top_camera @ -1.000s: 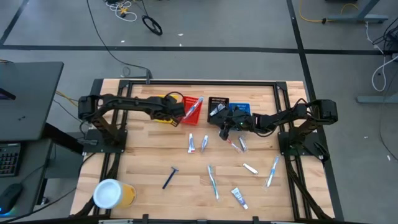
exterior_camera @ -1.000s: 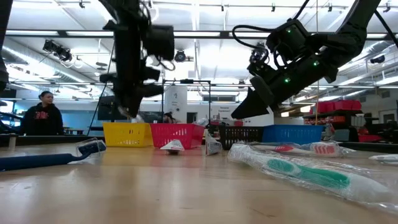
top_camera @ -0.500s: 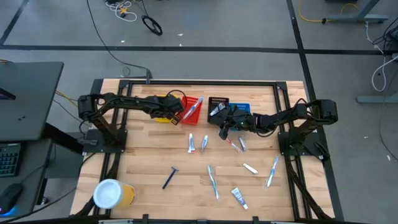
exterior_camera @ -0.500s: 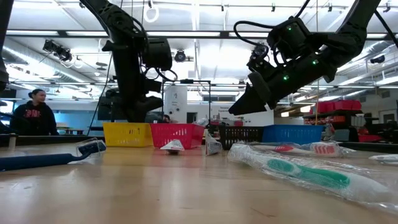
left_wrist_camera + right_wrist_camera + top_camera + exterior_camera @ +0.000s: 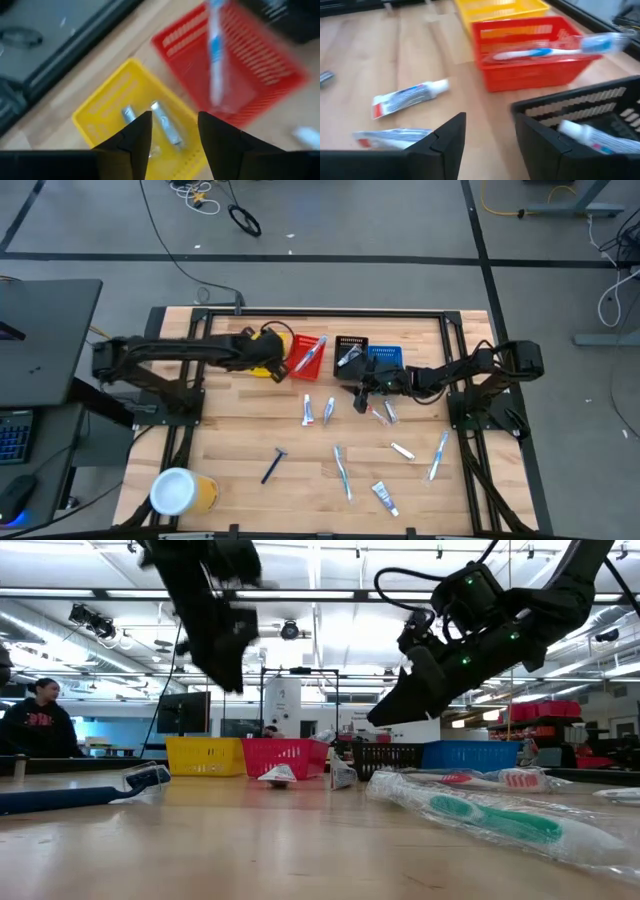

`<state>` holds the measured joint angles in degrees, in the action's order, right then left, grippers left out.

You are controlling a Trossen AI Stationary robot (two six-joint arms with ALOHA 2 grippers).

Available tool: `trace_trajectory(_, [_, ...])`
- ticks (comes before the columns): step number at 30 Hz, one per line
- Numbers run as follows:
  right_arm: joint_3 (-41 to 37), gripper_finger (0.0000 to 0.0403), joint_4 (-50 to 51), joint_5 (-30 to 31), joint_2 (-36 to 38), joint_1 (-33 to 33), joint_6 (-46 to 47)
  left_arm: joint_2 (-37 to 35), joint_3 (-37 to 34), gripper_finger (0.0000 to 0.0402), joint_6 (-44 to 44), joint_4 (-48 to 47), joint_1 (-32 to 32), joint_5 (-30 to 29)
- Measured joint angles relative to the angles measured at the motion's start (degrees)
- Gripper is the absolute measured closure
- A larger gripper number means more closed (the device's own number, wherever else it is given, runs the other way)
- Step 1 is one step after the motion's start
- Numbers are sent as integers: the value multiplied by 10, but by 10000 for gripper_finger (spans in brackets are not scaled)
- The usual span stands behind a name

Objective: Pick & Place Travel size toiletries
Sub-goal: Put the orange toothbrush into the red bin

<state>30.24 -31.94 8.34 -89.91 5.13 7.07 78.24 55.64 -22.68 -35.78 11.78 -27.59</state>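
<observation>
Wooden worktop [image 5: 230,435] carries four small bins along its far edge. Over the last second the left gripper [image 5: 174,131] has spread its fingers and pulled back above the yellow bin [image 5: 102,107], where silvery packets [image 5: 165,122] now lie, so that drop looks finished. The right gripper [image 5: 487,131], spread and empty, hovers by the black bin [image 5: 580,102]; toothbrushes [image 5: 343,470] and tubes [image 5: 384,497] still lie loose on the wood.

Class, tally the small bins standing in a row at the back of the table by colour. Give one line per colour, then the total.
Yellow bin: 1
Red bin: 1
Black bin: 1
Blue bin: 1
Total: 4
</observation>
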Motion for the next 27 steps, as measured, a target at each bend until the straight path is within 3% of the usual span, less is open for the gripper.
trace_trajectory(6, [0, 221, -19, 0, 0, -52, 0, -94, 0, 240, 50, 2, -71, -1])
trace_trajectory(13, [0, 221, -14, -2, 0, -107, 25, -123, -27, 240, 90, 27, -150, -4])
trace_trajectory(16, [0, 221, -14, -3, 0, -126, 43, -124, -73, 240, 97, 101, -174, 0])
trace_trajectory(22, [0, 221, -19, -3, 0, -161, 64, -123, -183, 240, 111, 306, -188, 74])
trace_trajectory(27, [0, 221, -17, -2, 0, -200, 103, -123, -222, 240, 141, 403, -187, 122])
